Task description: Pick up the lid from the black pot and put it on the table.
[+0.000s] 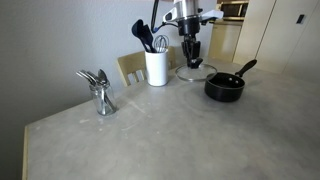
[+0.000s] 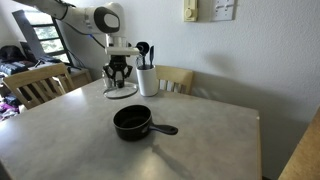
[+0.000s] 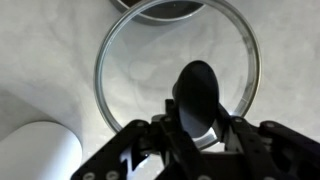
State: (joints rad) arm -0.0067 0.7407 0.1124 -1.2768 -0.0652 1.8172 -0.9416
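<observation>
The round glass lid (image 1: 196,73) is held up in the air, well above the table (image 1: 180,135), beside the white utensil holder; it also shows in an exterior view (image 2: 121,94). My gripper (image 1: 190,58) (image 2: 119,76) stands upright over it. In the wrist view the jaws (image 3: 197,118) are shut on the lid's black knob, with the metal-rimmed glass (image 3: 140,70) spread around it. The black pot (image 1: 224,89) (image 2: 132,123) stands uncovered on the table, apart from the lid, its long handle angled up.
A white utensil holder (image 1: 156,67) (image 2: 147,80) (image 3: 35,150) with black utensils stands close beside the lid. A shiny metal object (image 1: 99,91) stands further along the table. Wooden chairs (image 2: 35,85) (image 2: 176,78) sit at the table's edges.
</observation>
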